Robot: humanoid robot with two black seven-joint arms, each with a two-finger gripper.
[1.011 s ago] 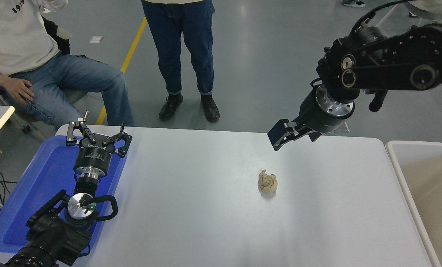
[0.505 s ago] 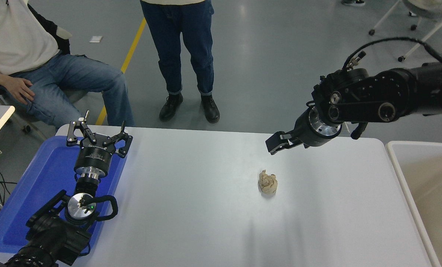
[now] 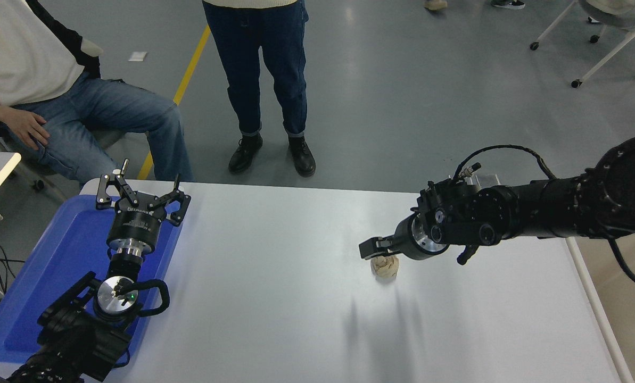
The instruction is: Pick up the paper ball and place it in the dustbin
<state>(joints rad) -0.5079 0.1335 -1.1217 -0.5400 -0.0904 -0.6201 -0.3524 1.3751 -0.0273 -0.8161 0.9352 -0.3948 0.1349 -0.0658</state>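
Observation:
The paper ball, a small tan crumpled wad, lies on the white table right of centre. My right gripper comes in low from the right and hangs just above the ball's upper left, covering its top edge. Seen side-on, its state does not show. The dustbin, cream with a white rim, stands at the table's right edge, its far end hidden behind my right arm. My left gripper is parked open and holding nothing over the blue tray at the lower left.
A shallow blue tray lies along the table's left side under the left arm. One person sits beyond the far left corner and another stands at the far edge. Chair legs show at the top right.
My right arm has dropped from high above the table's far right, bringing the gripper down to just above the paper ball. The ball and left arm have not moved.

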